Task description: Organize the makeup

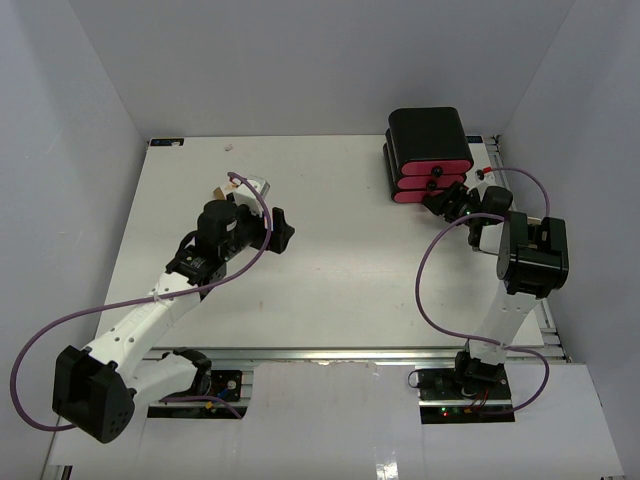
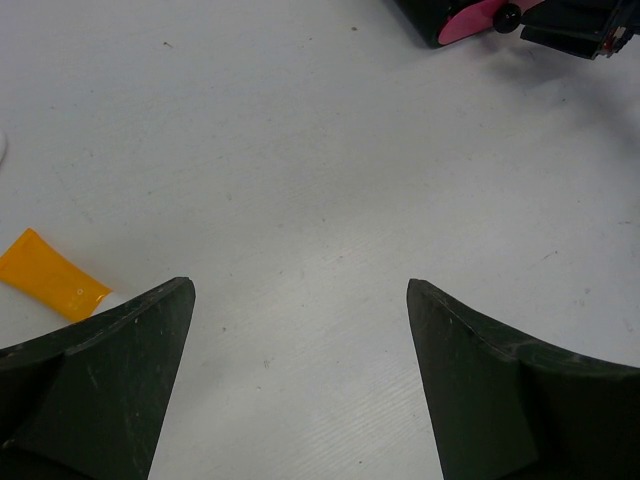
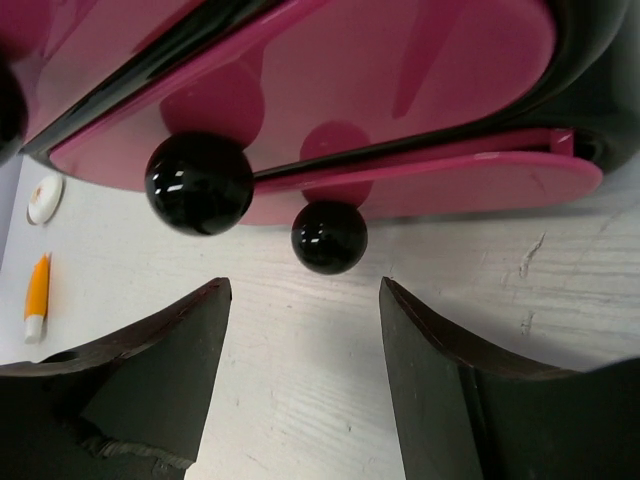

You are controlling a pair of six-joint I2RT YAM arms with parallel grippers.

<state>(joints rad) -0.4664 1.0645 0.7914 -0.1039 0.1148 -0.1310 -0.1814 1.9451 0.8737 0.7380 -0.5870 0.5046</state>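
The left pincer [image 1: 279, 232] hovers over the left half of the counter [image 1: 340, 290]. Its jaws are spread as wide as they go and there is nothing between them. Its wrist view shows only bare white surface between the two dark fingers [image 2: 120, 380]. Just off the left finger an orange tube [image 2: 48, 284] lies flat on the counter, cut off by the finger so only part of it shows. From above, a small cluster of makeup pieces [image 1: 250, 184] sits toward the far-left part of the counter, just beyond the left arm's wrist. The pieces are too small there to tell one from another. A black box [image 1: 428, 135] stands near the far-right corner, with its stacked pink drawers [image 1: 430, 183] facing the near edge. The right pincer [image 1: 448, 200] is right at the drawer fronts with its jaws partly apart and holding nothing. In its wrist view the round black knob [image 3: 329, 237] of the lowest drawer sits just ahead of the gap and touches neither finger. A second knob [image 3: 198, 183] sits above it and to the left. Far off at the left edge of that same view, a beige-white oval piece [image 3: 45, 198] rests on the counter near the orange tube, whose white cap shows from this side.
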